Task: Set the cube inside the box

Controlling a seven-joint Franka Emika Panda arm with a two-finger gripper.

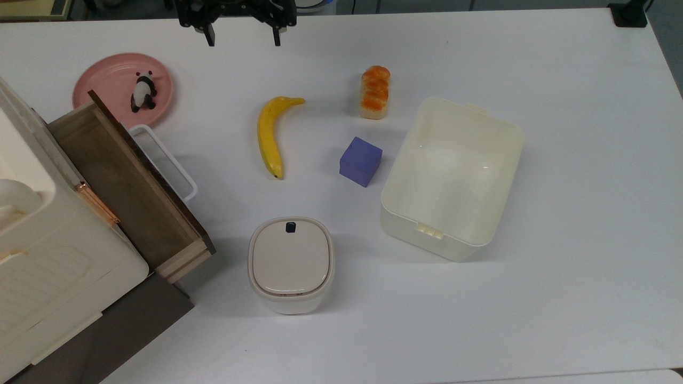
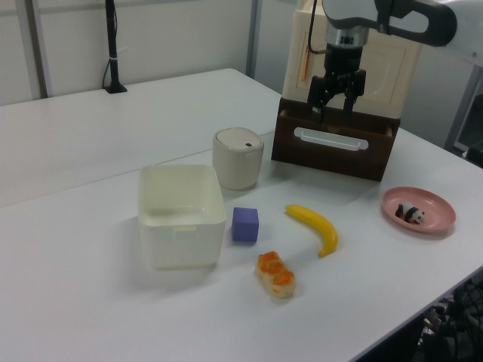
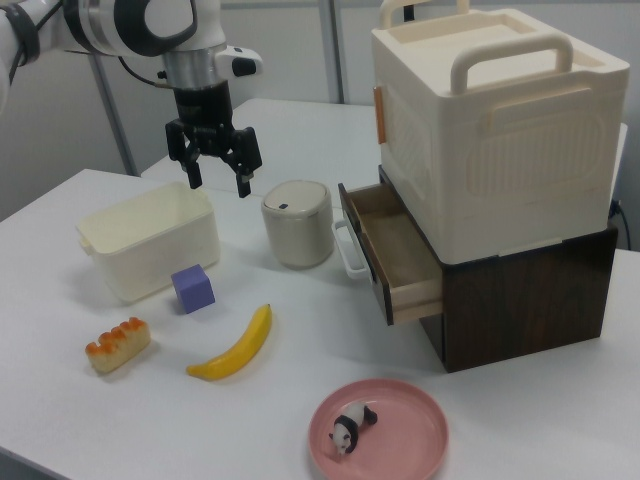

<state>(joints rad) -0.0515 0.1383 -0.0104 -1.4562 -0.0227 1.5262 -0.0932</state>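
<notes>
The small matte purple-blue cube [image 1: 361,160] sits on the white table [image 1: 560,277] just right of centre in the top view, close beside the large cream-white translucent plastic box [image 1: 452,178] but apart from it, a thin strip of table showing between them. The box stands open and upright right of centre, small clip tabs on its rim; its inside looks bare, though the translucent walls make that hard to judge from the side views.

The black two-finger gripper [image 1: 241,36] hangs at the upper edge of the top view, left of centre, fingers spread wide with nothing between them. In the right view it is in the upper left of the frame, raised well above the table.

A yellow banana [image 1: 271,133] lies left of the cube, and an orange-glazed bread roll [image 1: 375,91] lies above the cube in the top view. A small cream lidded bin with a black button [image 1: 291,264] stands in the lower centre. At the upper left, a pink round plate [image 1: 106,80] carries a black-and-white panda figure [image 1: 143,91]. A dark wooden drawer [image 1: 128,186] stands pulled open at the left, with a white handle, beneath a cream plastic lidded crate [image 3: 495,130].
</notes>
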